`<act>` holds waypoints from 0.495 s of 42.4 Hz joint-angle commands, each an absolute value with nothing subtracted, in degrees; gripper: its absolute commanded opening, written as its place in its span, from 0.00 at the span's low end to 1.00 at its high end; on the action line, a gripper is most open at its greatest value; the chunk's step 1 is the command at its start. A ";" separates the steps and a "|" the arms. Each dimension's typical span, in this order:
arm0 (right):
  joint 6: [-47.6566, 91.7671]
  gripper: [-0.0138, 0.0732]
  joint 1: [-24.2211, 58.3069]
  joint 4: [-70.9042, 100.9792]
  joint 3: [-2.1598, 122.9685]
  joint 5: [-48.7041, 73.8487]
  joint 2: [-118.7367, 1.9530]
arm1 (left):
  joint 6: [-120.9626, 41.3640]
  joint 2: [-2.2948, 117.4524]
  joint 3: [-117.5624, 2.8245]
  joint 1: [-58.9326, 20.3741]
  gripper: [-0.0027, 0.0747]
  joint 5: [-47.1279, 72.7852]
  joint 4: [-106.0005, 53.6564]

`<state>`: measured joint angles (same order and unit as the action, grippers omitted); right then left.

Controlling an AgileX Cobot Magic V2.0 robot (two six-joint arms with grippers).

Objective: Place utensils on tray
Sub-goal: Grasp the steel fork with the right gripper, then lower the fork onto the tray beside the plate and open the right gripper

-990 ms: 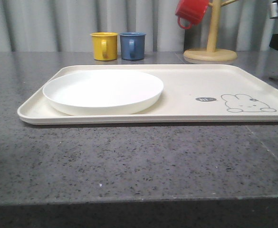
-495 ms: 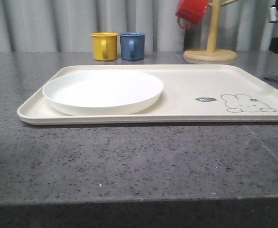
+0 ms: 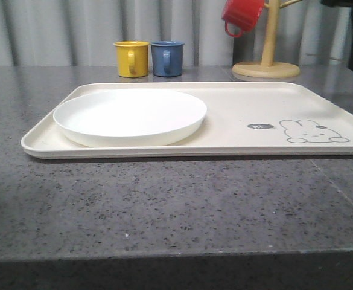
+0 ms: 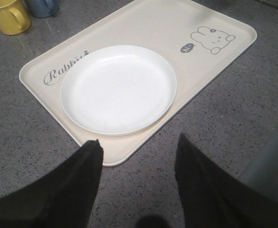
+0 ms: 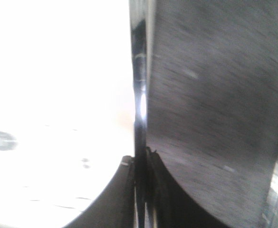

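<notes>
Right wrist view has my right gripper [image 5: 141,166] pinching a thin shiny utensil [image 5: 139,95], long axis running straight out from the fingers. Tray [image 3: 236,103] sits left of that arm; left gripper [image 4: 138,152] hangs spread at the tray's near corner.

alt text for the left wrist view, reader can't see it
A round white plate sits on a cream rectangular tray printed with a rabbit drawing and "Rabbit" script, on a grey speckled counter. The open left gripper hangs at the tray's edge, and a yellow mug stands beyond the tray.

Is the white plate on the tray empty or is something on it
Empty. The white plate sits flat on the cream tray with nothing on its surface.
</notes>
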<state>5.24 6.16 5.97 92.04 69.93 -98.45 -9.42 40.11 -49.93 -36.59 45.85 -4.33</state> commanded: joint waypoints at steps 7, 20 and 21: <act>-4.40 0.15 19.29 5.45 97.76 71.49 -98.56 | -8.73 39.91 -51.37 -36.99 0.49 41.72 -4.62; -25.00 0.15 22.22 0.00 98.84 67.49 -105.96 | -8.73 39.91 -51.37 -36.99 0.49 41.72 -4.62; -25.00 0.15 22.22 0.00 98.84 67.23 -106.26 | -8.73 39.91 -51.37 -36.99 0.49 41.72 -4.62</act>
